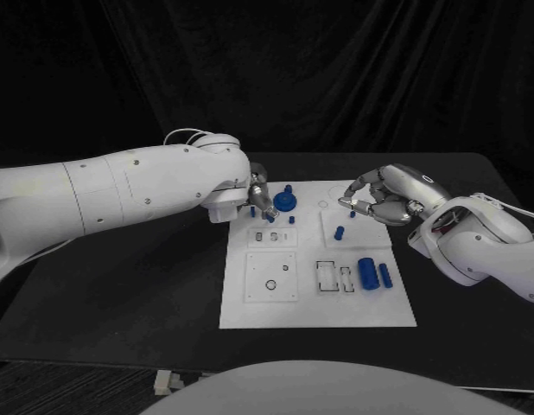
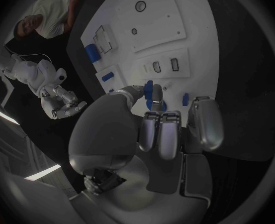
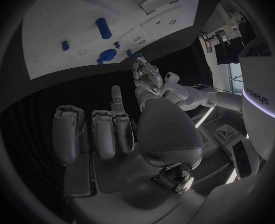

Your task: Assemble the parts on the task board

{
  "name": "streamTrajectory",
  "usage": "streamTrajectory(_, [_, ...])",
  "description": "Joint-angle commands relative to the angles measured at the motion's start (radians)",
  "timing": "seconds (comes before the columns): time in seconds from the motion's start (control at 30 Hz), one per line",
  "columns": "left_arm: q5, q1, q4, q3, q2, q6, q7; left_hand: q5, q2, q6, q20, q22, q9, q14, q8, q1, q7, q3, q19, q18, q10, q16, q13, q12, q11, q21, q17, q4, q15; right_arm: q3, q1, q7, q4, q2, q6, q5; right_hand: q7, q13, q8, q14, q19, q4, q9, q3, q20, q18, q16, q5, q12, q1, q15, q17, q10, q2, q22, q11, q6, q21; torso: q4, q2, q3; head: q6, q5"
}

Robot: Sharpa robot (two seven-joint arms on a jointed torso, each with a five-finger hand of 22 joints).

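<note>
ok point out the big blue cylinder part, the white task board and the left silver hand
big blue cylinder part [image 1: 367, 271]: head view, middle of its side
white task board [image 1: 317, 311]: head view, bare near strip
left silver hand [image 1: 257, 194]: head view, middle of the hand, fingers by a blue part

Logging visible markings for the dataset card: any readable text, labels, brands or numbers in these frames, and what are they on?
"nokeys", or close to it; the first letters run into the circle's rim: dark lettering on a robot's white body in the right wrist view.
No text, numbers or labels can be read on the task board, the blue parts, the left hand or the right hand.
</note>
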Motion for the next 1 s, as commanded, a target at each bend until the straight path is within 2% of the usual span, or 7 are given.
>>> streamTrajectory(0.03, [-0.065, 0.003, 0.024, 0.001, -0.005, -0.038, -0.013, -0.007, 0.008, 0.003, -0.001, 0.178, 0.055, 0.096, -0.001, 0.004, -0.007, 0.136, 0.023, 0.003, 0.072, 0.003, 0.202, -0.001, 0.004, 0.004, 0.235, -0.135, 0.004, 0.001, -0.003, -0.016, -0.002, 0.0, 0.006, -0.005, -0.003, 0.263, 0.006, 0.085, 0.051, 0.0, 0.001, 0.003, 0.003, 0.011, -0.007, 0.004, 0.003, 0.008, 0.007, 0.18, 0.104, 0.003, 0.227, 0.006, -0.005, -0.002, -0.0002, 0.001, 0.0003, 0.0, 0.003])
streamTrajectory(0.2, [-0.123, -0.004, 0.08, 0.0, -0.03, -0.084, -0.036, -0.008, 0.005, 0.003, -0.001, 0.179, 0.055, 0.095, -0.002, 0.002, -0.007, 0.133, 0.024, 0.002, 0.07, 0.002, 0.198, -0.006, 0.005, 0.007, 0.234, -0.136, 0.004, 0.0, -0.01, -0.018, -0.001, -0.003, 0.007, -0.005, -0.003, 0.263, 0.006, 0.085, 0.051, 0.0, 0.001, 0.004, 0.003, 0.012, -0.007, 0.004, 0.003, 0.01, 0.007, 0.18, 0.104, 0.003, 0.227, 0.006, -0.005, -0.003, 0.0, 0.001, 0.0001, 0.0, 0.007])
streamTrajectory(0.47, [-0.249, -0.037, 0.149, 0.0, -0.062, -0.157, -0.043, -0.025, 0.001, 0.003, -0.001, 0.18, 0.051, 0.096, -0.007, -0.003, -0.008, 0.124, 0.026, 0.002, 0.072, 0.004, 0.201, -0.002, 0.005, 0.011, 0.236, -0.135, 0.004, 0.0, -0.016, -0.018, 0.0, -0.004, 0.002, -0.005, -0.003, 0.263, 0.006, 0.084, 0.051, 0.0, 0.001, 0.004, 0.002, 0.011, -0.007, 0.004, 0.003, 0.011, 0.007, 0.179, 0.104, 0.003, 0.227, 0.006, -0.005, -0.003, 0.0012, 0.0, 0.0004, 0.0, 0.01])
streamTrajectory(0.6, [-0.286, -0.056, 0.156, 0.0, -0.067, -0.175, -0.045, -0.031, 0.002, 0.005, -0.001, 0.18, 0.049, 0.096, -0.009, -0.006, -0.009, 0.122, 0.027, 0.002, 0.073, 0.005, 0.202, -0.001, 0.004, 0.014, 0.237, -0.133, 0.004, 0.0, -0.019, -0.018, 0.0, -0.003, 0.002, -0.005, -0.003, 0.263, 0.006, 0.084, 0.051, 0.0, 0.001, 0.004, 0.002, 0.011, -0.007, 0.004, 0.003, 0.011, 0.007, 0.179, 0.104, 0.003, 0.227, 0.006, -0.005, -0.003, 0.0006, 0.0, 0.0003, 0.0, 0.007])
streamTrajectory(1.0, [-0.307, -0.091, 0.148, 0.0, -0.063, -0.193, -0.048, -0.046, 0.004, 0.011, -0.001, 0.18, 0.045, 0.096, -0.013, -0.013, -0.011, 0.116, 0.028, 0.002, 0.073, 0.004, 0.202, -0.001, 0.002, 0.015, 0.236, -0.126, 0.003, 0.0, -0.025, -0.02, -0.003, 0.0, 0.004, -0.005, -0.003, 0.263, 0.007, 0.084, 0.05, -0.001, 0.001, 0.004, 0.002, 0.012, -0.007, 0.004, 0.003, 0.014, 0.007, 0.18, 0.104, 0.002, 0.226, 0.006, -0.006, -0.003, 0.0009, 0.0, 0.0001, 0.0, 0.009])
